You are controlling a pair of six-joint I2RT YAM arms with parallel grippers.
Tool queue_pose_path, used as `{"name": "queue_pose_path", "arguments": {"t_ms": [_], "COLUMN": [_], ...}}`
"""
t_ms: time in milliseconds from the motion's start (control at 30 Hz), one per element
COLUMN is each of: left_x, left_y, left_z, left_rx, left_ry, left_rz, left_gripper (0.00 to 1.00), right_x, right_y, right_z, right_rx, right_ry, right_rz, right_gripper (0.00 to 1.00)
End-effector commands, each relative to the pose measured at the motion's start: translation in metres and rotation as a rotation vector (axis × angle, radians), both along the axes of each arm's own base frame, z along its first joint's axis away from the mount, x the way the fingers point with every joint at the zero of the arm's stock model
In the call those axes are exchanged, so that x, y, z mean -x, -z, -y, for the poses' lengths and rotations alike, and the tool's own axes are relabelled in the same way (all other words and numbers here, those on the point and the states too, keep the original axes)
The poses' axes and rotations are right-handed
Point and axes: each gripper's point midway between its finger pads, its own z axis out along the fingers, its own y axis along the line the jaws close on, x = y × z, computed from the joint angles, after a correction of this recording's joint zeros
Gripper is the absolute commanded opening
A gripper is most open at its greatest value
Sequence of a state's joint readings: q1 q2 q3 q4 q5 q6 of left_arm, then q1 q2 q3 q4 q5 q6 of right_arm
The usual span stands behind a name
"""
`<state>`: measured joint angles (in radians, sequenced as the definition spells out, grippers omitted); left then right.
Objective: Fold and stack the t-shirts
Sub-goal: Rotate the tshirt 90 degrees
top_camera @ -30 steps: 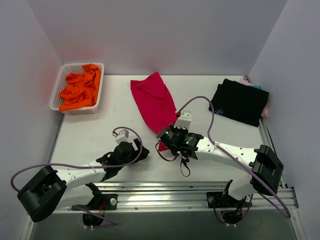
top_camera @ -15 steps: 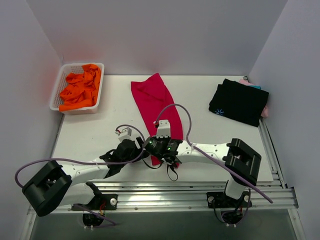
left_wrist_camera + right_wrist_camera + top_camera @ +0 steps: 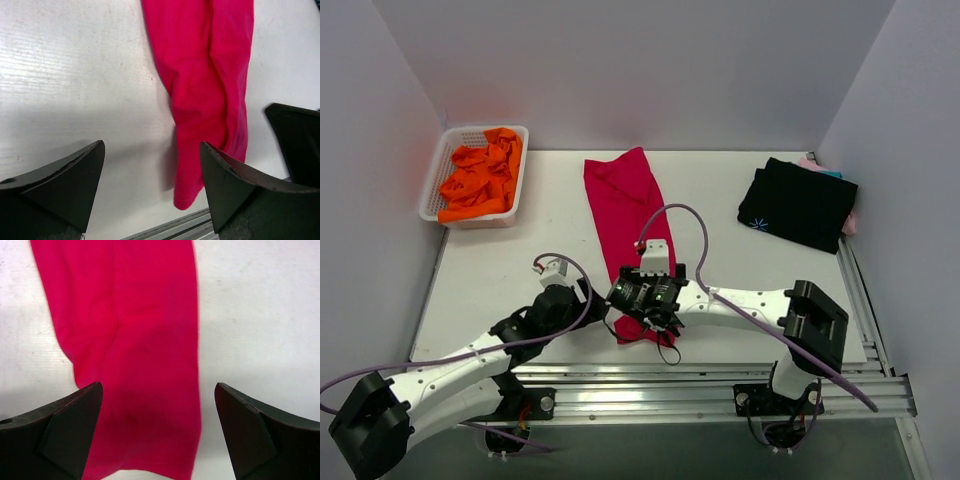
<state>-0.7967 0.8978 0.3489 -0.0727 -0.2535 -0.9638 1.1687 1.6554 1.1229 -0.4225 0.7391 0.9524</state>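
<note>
The crimson t-shirt (image 3: 620, 195) lay as a long rumpled strip, its near end by the near edge of the table (image 3: 500, 270), under the right gripper (image 3: 156, 386) — fingers wide, empty — with the left gripper (image 3: 151, 143), equally wide and empty, just beside it. A pinch there could have caught only the top layer and opened the fold, or the crowded grippers could have knocked together.

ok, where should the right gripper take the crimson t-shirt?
Its near end, from above at a slant. The crimson t-shirt lies flat as a narrow strip, so a corner of that end likely pinches easily. The open right gripper hangs right over it.
</note>
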Motion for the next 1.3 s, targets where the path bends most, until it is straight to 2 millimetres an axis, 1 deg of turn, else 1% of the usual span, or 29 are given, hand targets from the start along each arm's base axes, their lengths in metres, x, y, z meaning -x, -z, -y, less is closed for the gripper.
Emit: {"name": "queue_pose_path", "arguments": {"t_ms": [0,100,133,167,200,233,267,300,333,367,400,467,500,567,600,667,733,767,833,867,900,967,1000,1067,1100,1167,1200,1233,1267], "left_x": [0.013,0.018,0.022,0.022,0.020,0.021,0.024,0.024,0.029,0.029,0.031,0.036,0.038,0.041,0.044,0.051,0.058,0.062,0.067,0.068,0.073,0.076,0.079,0.083,0.085,0.089,0.090,0.091,0.091], "left_y": [0.014,0.019,0.028,0.031,0.027,0.034,0.036,0.033,0.039,0.037,0.044,0.044,0.050,0.048,0.052,0.048,0.053,0.047,0.050,0.050,0.052,0.056,0.064,0.069,0.076,0.083,0.090,0.094,0.098], "left_z": [-0.004,0.002,0.002,0.003,0.010,0.012,0.016,0.024,0.030,0.036,0.039,0.051,0.053,0.066,0.069,0.082,0.084,0.093,0.096,0.098,0.100,0.102,0.099,0.101,0.100,0.099,0.097,0.097,0.096], "left_rx": [-0.025,0.002,-0.009,-0.008,0.024,0.013,0.017,0.038,0.027,0.042,0.026,0.041,0.031,0.062,0.056,0.061,0.027,0.031,0.017,0.019,0.011,0.009,-0.009,-0.007,-0.023,-0.033,-0.054,-0.060,-0.066], "left_ry": [0.037,0.052,0.057,0.061,0.072,0.077,0.093,0.108,0.132,0.132,0.136,0.152,0.156,0.175,0.182,0.219,0.233,0.254,0.262,0.265,0.280,0.281,0.281,0.295,0.294,0.295,0.292,0.293,0.288], "left_rz": [-0.042,-0.049,-0.066,-0.069,-0.055,-0.076,-0.082,-0.077,-0.094,-0.089,-0.103,-0.105,-0.117,-0.115,-0.127,-0.127,-0.145,-0.139,-0.146,-0.148,-0.154,-0.158,-0.171,-0.183,-0.194,-0.195,-0.204,-0.207,-0.213], "left_gripper": [0.85,0.85,0.84,0.84,0.84,0.83,0.83,0.82,0.82,0.82,0.82,0.81,0.81,0.80,0.80,0.79,0.79,0.79,0.77,0.74,0.66,0.56,0.48,0.44,0.43,0.34,0.29,0.19,0.15], "right_x": [0.017,0.034,0.041,0.045,0.052,0.058,0.062,0.068,0.074,0.078,0.081,0.085,0.086,0.086,0.086,0.085,0.086,0.086,0.085,0.085,0.085,0.084,0.084,0.084,0.083,0.083,0.083,0.083,0.083], "right_y": [-0.022,-0.008,-0.001,0.004,0.016,0.022,0.027,0.037,0.045,0.054,0.058,0.069,0.073,0.077,0.080,0.080,0.079,0.078,0.076,0.075,0.075,0.073,0.073,0.072,0.072,0.072,0.073,0.072,0.072], "right_z": [0.046,0.053,0.051,0.049,0.056,0.054,0.054,0.060,0.055,0.059,0.058,0.058,0.061,0.066,0.071,0.075,0.081,0.082,0.084,0.084,0.085,0.085,0.084,0.084,0.083,0.083,0.083,0.083,0.082], "right_rx": [0.012,-0.049,-0.063,-0.084,-0.074,-0.090,-0.096,-0.083,-0.103,-0.093,-0.102,-0.094,-0.091,-0.079,-0.069,-0.077,-0.079,-0.084,-0.106,-0.111,-0.115,-0.124,-0.131,-0.132,-0.134,-0.132,-0.127,-0.129,-0.128], "right_ry": [0.091,0.088,0.076,0.072,0.071,0.071,0.070,0.070,0.068,0.065,0.069,0.072,0.082,0.094,0.100,0.111,0.117,0.121,0.124,0.122,0.123,0.122,0.120,0.121,0.117,0.115,0.113,0.110,0.109], "right_rz": [0.059,0.027,0.006,-0.001,-0.016,-0.031,-0.036,-0.047,-0.058,-0.068,-0.075,-0.087,-0.088,-0.082,-0.079,-0.069,-0.065,-0.058,-0.050,-0.047,-0.045,-0.039,-0.038,-0.035,-0.032,-0.031,-0.033,-0.031,-0.031], "right_gripper": [0.90,0.90,0.89,0.88,0.88,0.87,0.84,0.82,0.77,0.76,0.75,0.75,0.74,0.74,0.73,0.72,0.71,0.70,0.67,0.66,0.62,0.56,0.52,0.49,0.42,0.31,0.18,0.14,0.10]}}
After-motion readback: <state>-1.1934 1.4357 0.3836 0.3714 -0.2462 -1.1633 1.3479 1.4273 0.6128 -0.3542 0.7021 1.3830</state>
